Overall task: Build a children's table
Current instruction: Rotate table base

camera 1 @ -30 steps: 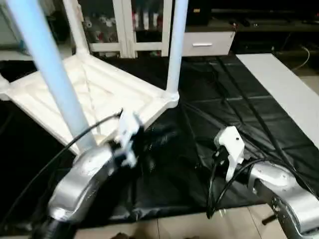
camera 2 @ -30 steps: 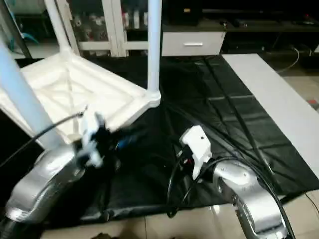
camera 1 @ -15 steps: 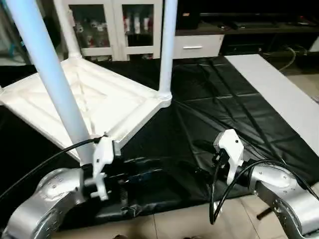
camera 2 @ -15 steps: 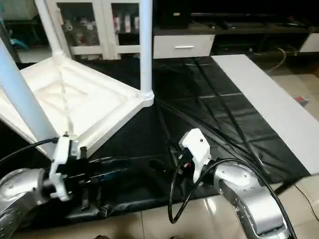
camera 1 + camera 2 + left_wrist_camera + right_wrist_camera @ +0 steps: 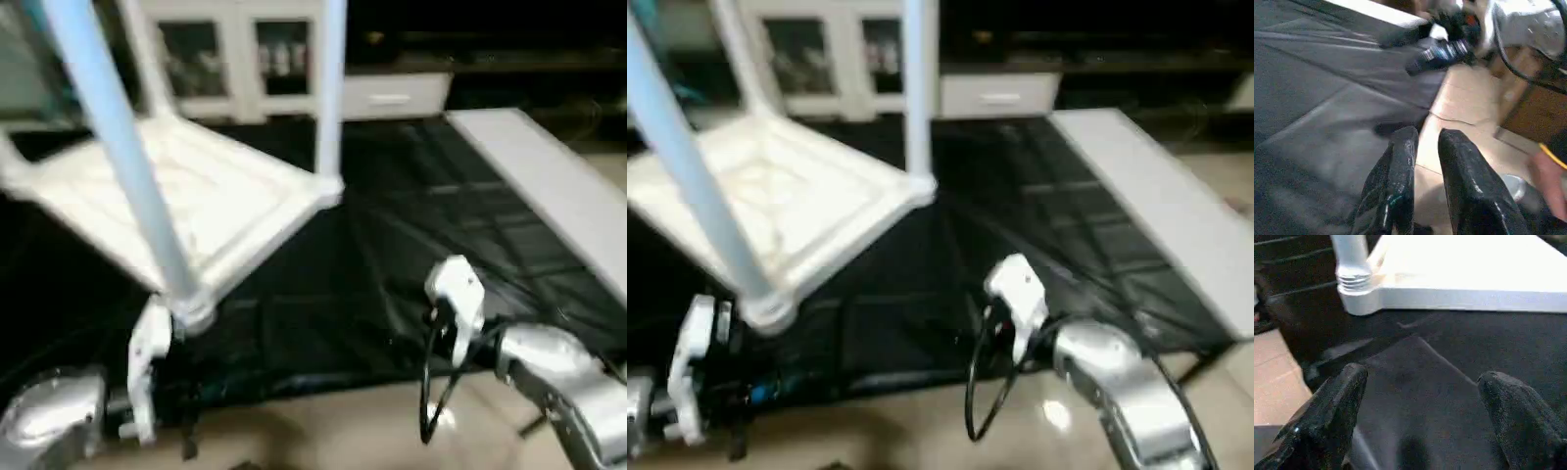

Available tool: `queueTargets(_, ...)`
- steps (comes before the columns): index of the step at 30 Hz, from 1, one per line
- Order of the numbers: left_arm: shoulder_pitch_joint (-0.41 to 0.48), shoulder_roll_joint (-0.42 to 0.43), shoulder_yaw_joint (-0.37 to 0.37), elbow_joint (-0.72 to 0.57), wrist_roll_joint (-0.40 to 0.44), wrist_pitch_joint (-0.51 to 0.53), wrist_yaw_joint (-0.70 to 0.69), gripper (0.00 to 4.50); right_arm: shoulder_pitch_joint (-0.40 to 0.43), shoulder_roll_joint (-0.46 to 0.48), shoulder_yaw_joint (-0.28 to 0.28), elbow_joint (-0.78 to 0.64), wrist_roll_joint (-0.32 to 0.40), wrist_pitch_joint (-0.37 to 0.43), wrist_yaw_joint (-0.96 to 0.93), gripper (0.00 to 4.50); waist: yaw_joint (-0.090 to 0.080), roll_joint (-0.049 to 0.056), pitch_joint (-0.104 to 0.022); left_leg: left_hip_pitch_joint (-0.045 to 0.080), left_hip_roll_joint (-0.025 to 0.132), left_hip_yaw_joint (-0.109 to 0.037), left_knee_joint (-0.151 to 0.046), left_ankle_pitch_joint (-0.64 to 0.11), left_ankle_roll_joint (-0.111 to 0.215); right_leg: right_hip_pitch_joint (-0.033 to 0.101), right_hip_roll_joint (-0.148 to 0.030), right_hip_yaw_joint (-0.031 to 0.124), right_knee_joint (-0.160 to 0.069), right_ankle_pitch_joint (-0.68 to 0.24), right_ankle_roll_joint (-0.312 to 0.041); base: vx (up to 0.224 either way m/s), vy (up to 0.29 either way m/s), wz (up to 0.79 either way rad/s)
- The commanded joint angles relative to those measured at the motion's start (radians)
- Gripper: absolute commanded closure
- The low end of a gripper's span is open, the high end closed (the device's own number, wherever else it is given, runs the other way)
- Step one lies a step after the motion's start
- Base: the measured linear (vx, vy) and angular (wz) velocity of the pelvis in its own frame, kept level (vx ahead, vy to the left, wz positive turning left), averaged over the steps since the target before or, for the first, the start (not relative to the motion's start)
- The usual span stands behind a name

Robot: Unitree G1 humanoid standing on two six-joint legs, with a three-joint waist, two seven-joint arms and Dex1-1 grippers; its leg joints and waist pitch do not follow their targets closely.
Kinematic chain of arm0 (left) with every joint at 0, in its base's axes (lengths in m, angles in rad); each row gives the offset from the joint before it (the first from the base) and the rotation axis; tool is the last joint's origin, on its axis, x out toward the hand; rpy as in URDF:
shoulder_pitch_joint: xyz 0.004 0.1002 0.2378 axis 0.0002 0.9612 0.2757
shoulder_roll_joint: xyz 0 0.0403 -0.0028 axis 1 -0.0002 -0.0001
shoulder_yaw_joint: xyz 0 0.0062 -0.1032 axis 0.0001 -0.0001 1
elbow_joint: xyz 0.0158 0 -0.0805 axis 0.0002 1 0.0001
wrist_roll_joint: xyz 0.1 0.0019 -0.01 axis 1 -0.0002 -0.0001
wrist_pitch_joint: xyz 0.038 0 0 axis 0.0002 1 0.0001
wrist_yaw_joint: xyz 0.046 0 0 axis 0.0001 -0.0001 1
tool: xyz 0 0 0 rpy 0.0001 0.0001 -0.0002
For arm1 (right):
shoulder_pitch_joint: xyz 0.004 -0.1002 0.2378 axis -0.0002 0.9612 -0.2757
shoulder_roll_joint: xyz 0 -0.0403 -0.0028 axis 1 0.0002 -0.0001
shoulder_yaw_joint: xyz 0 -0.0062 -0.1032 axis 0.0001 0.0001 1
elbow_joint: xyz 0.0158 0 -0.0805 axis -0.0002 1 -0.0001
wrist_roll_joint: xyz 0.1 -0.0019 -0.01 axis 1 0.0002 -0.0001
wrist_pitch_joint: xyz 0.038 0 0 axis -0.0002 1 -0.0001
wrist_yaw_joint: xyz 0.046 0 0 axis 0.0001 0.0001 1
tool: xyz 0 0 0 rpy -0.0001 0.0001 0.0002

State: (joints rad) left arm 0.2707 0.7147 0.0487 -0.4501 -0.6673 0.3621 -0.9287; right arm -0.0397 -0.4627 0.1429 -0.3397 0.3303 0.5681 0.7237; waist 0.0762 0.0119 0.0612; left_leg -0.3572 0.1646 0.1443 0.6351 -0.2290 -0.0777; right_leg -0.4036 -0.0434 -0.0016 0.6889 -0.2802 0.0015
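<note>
The children's table lies upside down on the black mat (image 5: 382, 264). Its white ribbed underside (image 5: 225, 196) faces up, with white tube legs (image 5: 118, 147) standing in the corner sockets; another leg (image 5: 330, 88) rises at the far corner. My left arm (image 5: 49, 421) sits low at the mat's front edge, short of the near corner socket (image 5: 191, 313). My left gripper (image 5: 1427, 134) has only a narrow gap between its fingers, with nothing in it. My right gripper (image 5: 1424, 374) is wide open and empty, facing a socket with its leg (image 5: 1352, 262).
A flat plain white board (image 5: 549, 186) lies along the mat's right side. White cabinets (image 5: 235, 59) and a drawer unit stand at the back. Tiled floor (image 5: 343, 421) starts at the mat's front edge. My right arm (image 5: 549, 362) rests at the front right.
My left arm has drawn back from beside the near leg to the front left edge of the mat. The right arm has hardly moved. The camera view has shifted.
</note>
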Motion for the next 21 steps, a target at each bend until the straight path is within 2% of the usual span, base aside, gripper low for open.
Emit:
queueTargets(1, 0.008, -0.003, 0.046, -0.002, 0.016, -0.016, 0.023, 3.48, -0.013, -0.001, -0.010, -0.002, -0.001, -0.008, -0.008, 0.46, -0.014, 0.015, -0.030, 0.054, 0.056, -0.003, -0.101, -0.392, -0.035, -0.013, -0.038, 0.038, -0.137, -0.304, -0.151, -0.116, -0.047, 0.31)
queueTargets(2, 0.015, -0.017, 0.068, 0.000, 0.022, -0.019, 0.052, 3.48, -0.016, 0.002, -0.010, 0.002, -0.003, -0.011, -0.011, 0.46, -0.022, 0.005, -0.022, 0.042, 0.054, 0.001, -0.105, -0.455, -0.045, -0.004, -0.043, 0.037, -0.146, -0.371, -0.140, 0.000, 0.000, 0.00)
queueTargets(3, 0.006, -0.042, 0.085, 0.013, 0.041, -0.018, 0.115, 3.48, -0.020, 0.011, -0.012, 0.011, -0.009, -0.018, -0.021, 0.46, -0.021, 0.002, -0.018, 0.038, 0.052, -0.004, -0.109, -0.487, -0.054, -0.001, -0.056, 0.039, -0.154, -0.466, -0.108, 0.000, 0.000, 0.00)
queueTargets(4, 0.003, -0.047, 0.087, 0.016, 0.047, -0.020, 0.128, 3.48, -0.020, 0.013, -0.013, 0.012, -0.010, -0.019, -0.024, 0.46, -0.022, 0.004, -0.017, 0.040, 0.052, -0.006, -0.109, -0.501, -0.058, -0.002, -0.060, 0.039, -0.160, -0.501, -0.093, 0.000, 0.000, 0.00)
queueTargets(5, -0.013, -0.073, 0.095, 0.032, 0.061, -0.025, 0.176, 3.48, -0.025, 0.020, -0.015, 0.019, -0.013, -0.023, -0.034, 0.46, -0.028, 0.000, -0.020, 0.037, 0.050, -0.012, -0.112, -0.497, -0.057, 0.005, -0.066, 0.038, -0.167, -0.531, -0.068, 0.000, 0.000, 0.00)
queueTargets(6, -0.029, -0.108, 0.109, 0.046, 0.057, -0.027, 0.223, 3.48, -0.030, 0.028, -0.018, 0.027, -0.011, -0.026, -0.047, 0.46, -0.029, 0.001, -0.024, 0.036, 0.050, -0.013, -0.113, -0.483, -0.057, 0.008, -0.069, 0.039, -0.168, -0.523, -0.062, 0.000, 0.000, 0.00)
queueTargets(7, -0.029, -0.108, 0.109, 0.046, 0.057, -0.027, 0.223, 3.48, -0.030, 0.028, -0.018, 0.027, -0.011, -0.026, -0.047, 0.46, -0.036, 0.002, -0.032, 0.027, 0.051, -0.016, -0.120, -0.440, -0.056, 0.024, -0.071, 0.036, -0.165, -0.458, -0.068, 0.000, 0.000, 0.00)
queueTargets(8, -0.039, -0.123, 0.114, 0.054, 0.055, -0.028, 0.248, 3.48, -0.033, 0.032, -0.020, 0.032, -0.012, -0.027, -0.050, 0.46, -0.038, -0.003, -0.038, 0.015, 0.053, -0.017, -0.126, -0.385, -0.050, 0.035, -0.069, 0.034, -0.156, -0.363, -0.076, 0.000, 0.000, 0.00)
queueTargets(9, -0.061, -0.168, 0.132, 0.091, 0.060, -0.044, 0.310, 3.30, -0.039, 0.034, -0.018, 0.042, -0.015, -0.032, -0.049, 0.46, -0.042, -0.005, -0.040, 0.007, 0.055, -0.018, -0.129, -0.354, -0.047, 0.041, -0.069, 0.033, -0.148, -0.305, -0.086, 0.000, 0.000, 0.00)
queueTargets(10, -0.064, -0.176, 0.136, 0.102, 0.070, -0.043, 0.327, 3.19, -0.040, 0.034, -0.016, 0.044, -0.016, -0.033, -0.048, 0.46, -0.048, -0.002, -0.037, 0.005, 0.054, -0.016, -0.131, -0.350, -0.047, 0.043, -0.067, 0.029, -0.149, -0.271, -0.100, 0.000, 0.000, 0.00)
queueTargets(11, -0.060, -0.176, 0.137, 0.113, 0.081, -0.035, 0.336, 3.19, -0.040, 0.033, -0.014, 0.045, -0.018, -0.035, -0.048, 0.46, -0.051, -0.004, -0.039, 0.015, 0.054, -0.012, -0.127, -0.379, -0.043, 0.036, -0.068, 0.028, -0.155, -0.298, -0.102, 0.000, 0.000, 0.00)
queueTargets(13, -0.055, -0.174, 0.137, 0.123, 0.108, -0.044, 0.337, 3.02, -0.041, 0.033, -0.013, 0.047, -0.018, -0.037, -0.047, 0.46, -0.059, -0.013, -0.036, 0.004, 0.051, -0.014, -0.129, -0.389, -0.039, 0.041, -0.073, 0.029, -0.160, -0.357, -0.086, 0.000, 0.000, 0.00)
queueTargets(15, -0.052, -0.177, 0.143, 0.148, 0.151, -0.065, 0.350, 2.74, -0.045, 0.031, -0.012, 0.053, -0.021, -0.042, -0.044, 0.46, -0.061, -0.015, -0.039, 0.007, 0.053, -0.015, -0.125, -0.388, -0.037, 0.038, -0.079, 0.028, -0.165, -0.388, -0.070, 0.000, 0.000, 0.00)
queueTargets(16, -0.054, -0.176, 0.146, 0.154, 0.160, -0.066, 0.359, 2.74, -0.046, 0.029, -0.013, 0.056, -0.022, -0.044, -0.042, 0.46, -0.060, -0.017, -0.043, 0.008, 0.054, -0.014, -0.123, -0.364, -0.031, 0.036, -0.080, 0.031, -0.163, -0.361, -0.074, 0.000, 0.000, 0.00)
queueTargets(19, -0.050, -0.168, 0.153, 0.164, 0.153, -0.060, 0.348, 2.39, -0.050, 0.024, -0.013, 0.064, -0.023, -0.051, -0.041, 0.46, -0.060, -0.018, -0.046, 0.014, 0.056, -0.004, -0.119, -0.332, -0.018, 0.030, -0.070, 0.032, -0.155, -0.242, -0.119, 0.000, 0.000, 0.00)
queueTargets(21, -0.039, -0.160, 0.158, 0.160, 0.141, -0.053, 0.332, 2.32, -0.051, 0.022, -0.013, 0.066, -0.023, -0.053, -0.040, 0.46, -0.060, -0.018, -0.047, 0.014, 0.055, -0.002, -0.117, -0.336, -0.013, 0.029, -0.071, 0.032, -0.155, -0.257, -0.128, 0.033, -0.019, 0.01)
